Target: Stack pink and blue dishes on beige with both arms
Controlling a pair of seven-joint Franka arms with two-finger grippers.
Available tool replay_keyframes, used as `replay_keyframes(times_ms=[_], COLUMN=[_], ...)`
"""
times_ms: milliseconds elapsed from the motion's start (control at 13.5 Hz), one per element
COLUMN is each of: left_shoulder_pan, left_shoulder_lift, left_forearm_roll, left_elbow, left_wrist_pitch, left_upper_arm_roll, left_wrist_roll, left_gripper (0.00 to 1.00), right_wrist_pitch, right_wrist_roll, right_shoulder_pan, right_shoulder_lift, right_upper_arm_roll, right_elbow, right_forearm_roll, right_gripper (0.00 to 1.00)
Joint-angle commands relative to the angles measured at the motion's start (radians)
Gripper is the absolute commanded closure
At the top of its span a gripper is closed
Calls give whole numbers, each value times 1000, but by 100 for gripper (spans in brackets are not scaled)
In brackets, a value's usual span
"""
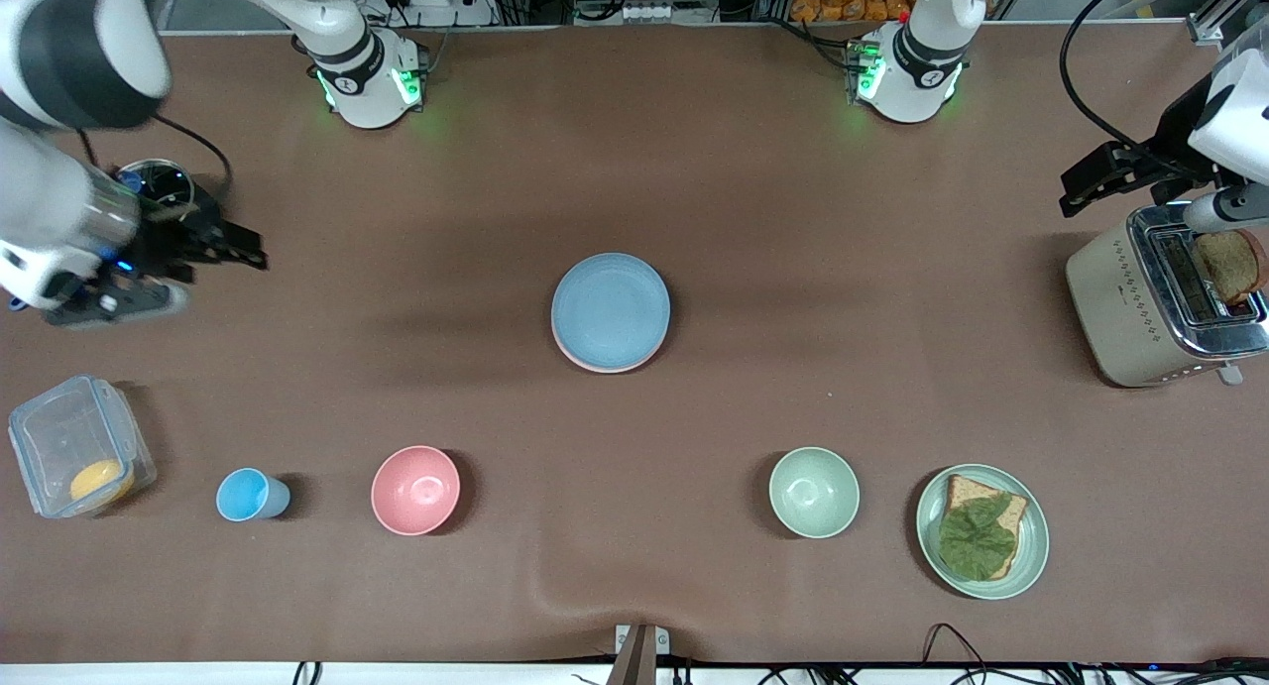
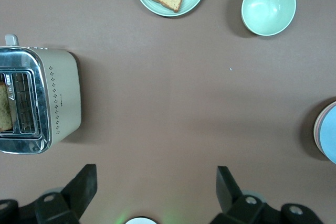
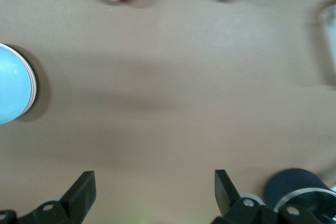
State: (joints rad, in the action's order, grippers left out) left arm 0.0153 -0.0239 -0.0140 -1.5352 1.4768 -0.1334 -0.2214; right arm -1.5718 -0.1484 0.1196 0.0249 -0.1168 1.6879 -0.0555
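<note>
I judge the stack done: blue plate (image 1: pixel 610 308) tops pink plate (image 1: pixel 595 364), so left claw (image 2: pixel 156 182) and right claw (image 3: pixel 155 184), far off on the stack's opposite sides, gape released.

The blue plate (image 1: pixel 610 306) lies stacked on another plate (image 1: pixel 595 364) at mid-table.

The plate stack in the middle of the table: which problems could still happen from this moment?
1. The blue plate sits slightly off-centre on the pink plate, so a bump might shift it.
2. The open left gripper hangs beside the toaster and could clip it when moving.
3. The open right gripper is over the table near a dark round container.
</note>
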Motion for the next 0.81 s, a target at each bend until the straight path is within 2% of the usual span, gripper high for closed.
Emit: replay_keyframes(times_ms=[0,738], left_shoulder_pan=[-5,-5], left_shoulder_lift=[-8,-5], left_forearm_roll=[-3,-1], left_elbow=[10,32], left_wrist_pitch=[-18,-36], left_upper_arm_roll=[0,1], left_wrist_roll=[14,11], left_gripper=[0,0], right_wrist_pitch=[76,79], right_wrist_roll=[-7,59], right_shoulder_pan=[-81,-101], right_shoulder_lift=[-3,-26], right_upper_arm_roll=[46,42], right_elbow=[-74,-102], right_forearm_roll=[26,37], right_gripper=[0,0])
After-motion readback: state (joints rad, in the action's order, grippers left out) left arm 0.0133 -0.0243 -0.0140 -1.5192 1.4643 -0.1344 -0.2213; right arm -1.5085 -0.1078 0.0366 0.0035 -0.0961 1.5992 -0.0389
